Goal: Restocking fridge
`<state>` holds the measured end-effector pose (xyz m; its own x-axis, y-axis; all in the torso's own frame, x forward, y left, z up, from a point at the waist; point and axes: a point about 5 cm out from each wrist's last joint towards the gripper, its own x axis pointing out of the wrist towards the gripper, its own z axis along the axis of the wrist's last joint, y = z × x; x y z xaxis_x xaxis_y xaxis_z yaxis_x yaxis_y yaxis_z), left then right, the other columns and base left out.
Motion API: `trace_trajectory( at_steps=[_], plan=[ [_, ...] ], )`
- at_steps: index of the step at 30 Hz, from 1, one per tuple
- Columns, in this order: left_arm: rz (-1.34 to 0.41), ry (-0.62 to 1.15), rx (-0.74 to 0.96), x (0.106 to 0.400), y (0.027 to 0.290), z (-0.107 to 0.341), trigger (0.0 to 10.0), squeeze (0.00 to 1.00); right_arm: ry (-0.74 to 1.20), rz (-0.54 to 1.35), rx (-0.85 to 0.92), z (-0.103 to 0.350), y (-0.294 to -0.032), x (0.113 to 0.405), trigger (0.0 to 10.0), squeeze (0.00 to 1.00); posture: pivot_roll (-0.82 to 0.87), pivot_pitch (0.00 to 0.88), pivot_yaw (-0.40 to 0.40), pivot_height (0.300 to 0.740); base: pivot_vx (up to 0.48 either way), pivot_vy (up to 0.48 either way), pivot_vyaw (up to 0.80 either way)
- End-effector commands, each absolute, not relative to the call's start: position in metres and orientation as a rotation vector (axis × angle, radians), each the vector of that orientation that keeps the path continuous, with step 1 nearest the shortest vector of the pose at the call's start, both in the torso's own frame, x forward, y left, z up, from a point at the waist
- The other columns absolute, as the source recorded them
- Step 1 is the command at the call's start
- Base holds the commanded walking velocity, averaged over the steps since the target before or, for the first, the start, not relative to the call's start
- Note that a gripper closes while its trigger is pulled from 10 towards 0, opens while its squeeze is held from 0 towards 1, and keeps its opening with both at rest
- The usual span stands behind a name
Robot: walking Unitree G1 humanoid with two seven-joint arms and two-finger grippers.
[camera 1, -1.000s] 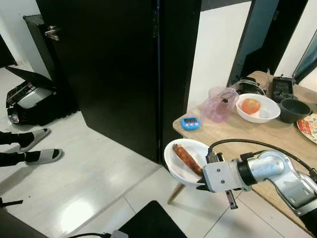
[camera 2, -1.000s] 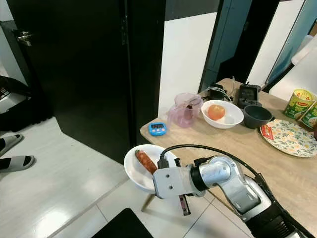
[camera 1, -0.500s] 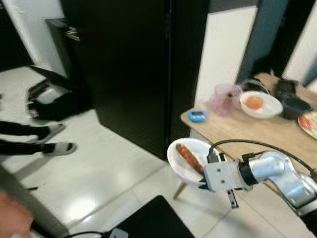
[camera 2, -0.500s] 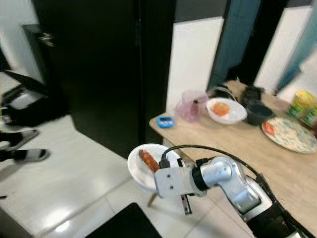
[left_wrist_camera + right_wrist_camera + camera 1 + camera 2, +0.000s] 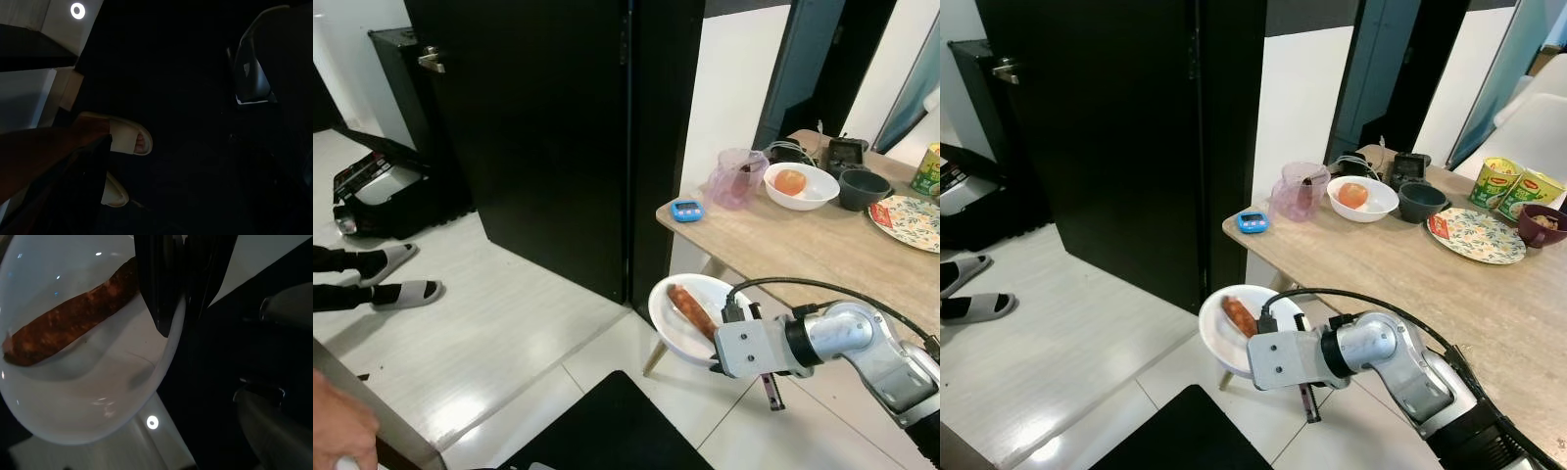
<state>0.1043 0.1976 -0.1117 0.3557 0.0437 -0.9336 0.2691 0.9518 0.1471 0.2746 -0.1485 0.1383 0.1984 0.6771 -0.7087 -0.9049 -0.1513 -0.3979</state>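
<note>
Camera panned — bowl (image 5: 687,319) still held.

This is a home, in a dining corner beside a tall black door (image 5: 558,127); a wooden table (image 5: 1410,264) carries a patterned plate (image 5: 1477,235), a white bowl with a tomato (image 5: 1361,198), a dark bowl (image 5: 1421,202), a pink jug (image 5: 1298,191), two tins (image 5: 1513,186) and a small blue timer (image 5: 1253,221); the floor (image 5: 480,333) is glossy white tile; a person's feet in slippers (image 5: 396,279) rest on it.
</note>
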Motion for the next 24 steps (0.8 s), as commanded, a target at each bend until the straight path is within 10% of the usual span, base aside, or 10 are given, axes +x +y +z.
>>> trace_trajectory(
  at_steps=[1, 24],
  plan=[
    [-0.212, 1.189, 0.270, 0.106, 0.180, -0.113, 10.0, 0.00, 0.314, 1.396, -1.015, 0.134, -0.153, 0.275, 10.0, 0.00, 0.03, 0.000, -0.044, 0.740, -0.251, 0.000, 0.00],
    [-0.213, 1.189, 0.270, 0.107, 0.180, -0.113, 10.0, 0.00, 0.468, 1.265, -1.047, 0.092, -0.184, 0.283, 10.0, 0.00, 0.03, 0.000, -0.037, 0.740, -0.261, 0.000, 0.00]
  ],
)
